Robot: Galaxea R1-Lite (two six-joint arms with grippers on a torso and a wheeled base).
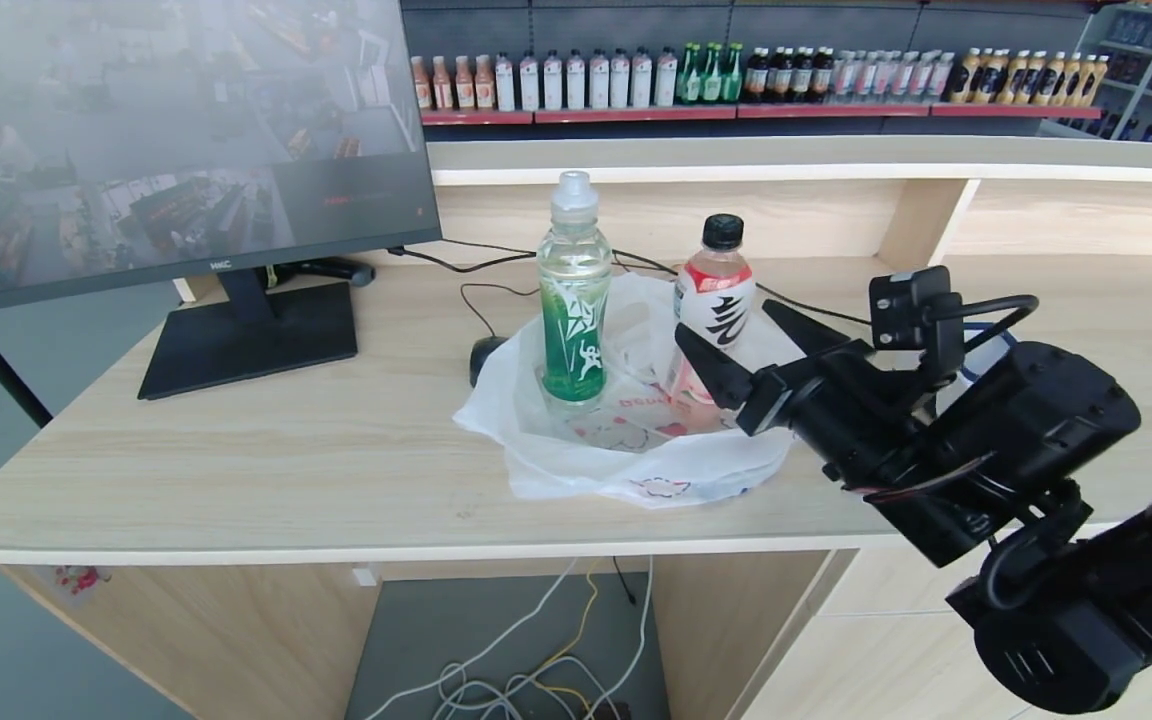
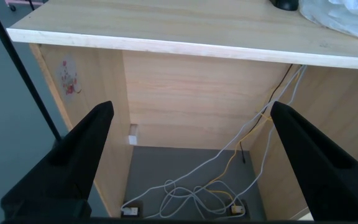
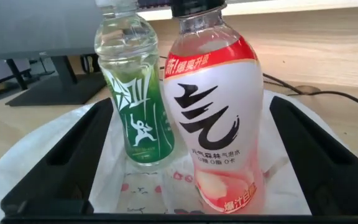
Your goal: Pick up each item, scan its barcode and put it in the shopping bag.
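On the pale wooden counter [image 1: 236, 450], two bottles stand upright on a white shopping bag [image 1: 576, 465] that lies crumpled around their bases. The green-labelled bottle [image 1: 574, 310] is on the left and the pink-labelled bottle [image 1: 714, 290] is just right of it. Our right gripper [image 1: 722, 317] is at the right with its fingers spread wide and the pink bottle at their mouth; we cannot tell whether either finger touches it. We judge backing away after letting go of the pink bottle is the step in hand. We would keep the fingers open and back away, leaving the bottle standing, so the green bottle stays put and the bag is not dragged. Our left gripper [image 2: 191, 106] hangs by the counter's near edge, fingers apart and empty, facing loose cables [image 2: 197, 186]. A monitor [image 1: 176, 130] stands far left, and shelves of drinks [image 1: 736, 75] line the room behind.
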